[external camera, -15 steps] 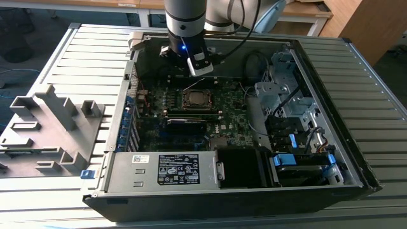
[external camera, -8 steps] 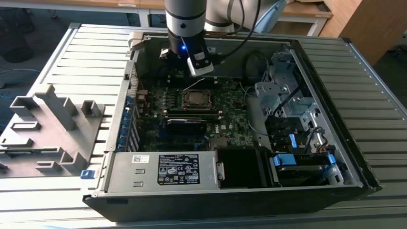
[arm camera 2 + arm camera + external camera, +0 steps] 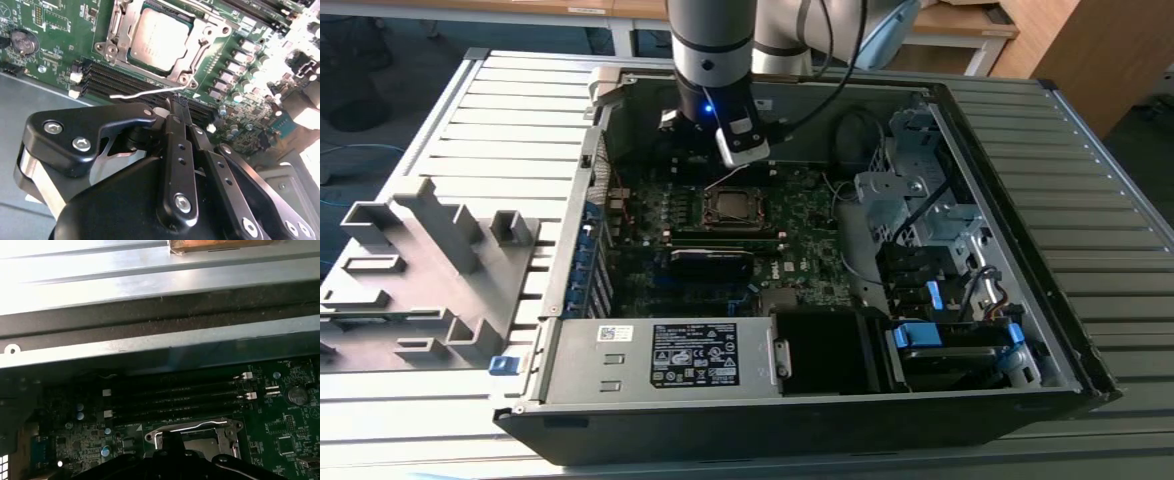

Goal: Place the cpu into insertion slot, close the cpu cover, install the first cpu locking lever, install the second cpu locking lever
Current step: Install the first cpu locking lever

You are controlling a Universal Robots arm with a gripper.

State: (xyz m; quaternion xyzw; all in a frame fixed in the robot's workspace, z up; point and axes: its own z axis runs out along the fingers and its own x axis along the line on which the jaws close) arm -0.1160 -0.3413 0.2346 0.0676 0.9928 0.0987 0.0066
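Note:
The cpu [image 3: 160, 37], a silvery square chip, lies in the insertion slot [image 3: 731, 208] on the green motherboard. The cpu cover [image 3: 120, 30], a metal frame, is down flat around it. One thin wire locking lever [image 3: 145, 92] stands loose, sticking out sideways from a socket corner; it also shows as the bright wire lever [image 3: 200, 426] in the first wrist view. My gripper [image 3: 177, 102] hangs just short of that lever, fingers pressed together and holding nothing. In the exterior view the gripper [image 3: 744, 152] hovers over the board's far edge, slightly beyond the socket. The gripper tip [image 3: 172, 436] shows at the socket's edge.
Black memory slots [image 3: 125, 82] run between the gripper and the socket. A coin battery [image 3: 22, 41] sits on the board. The case wall [image 3: 160, 345] rises close behind. A drive cage [image 3: 921, 200], a power supply [image 3: 680, 355] and a grey fixture [image 3: 427, 260] outside the case surround the area.

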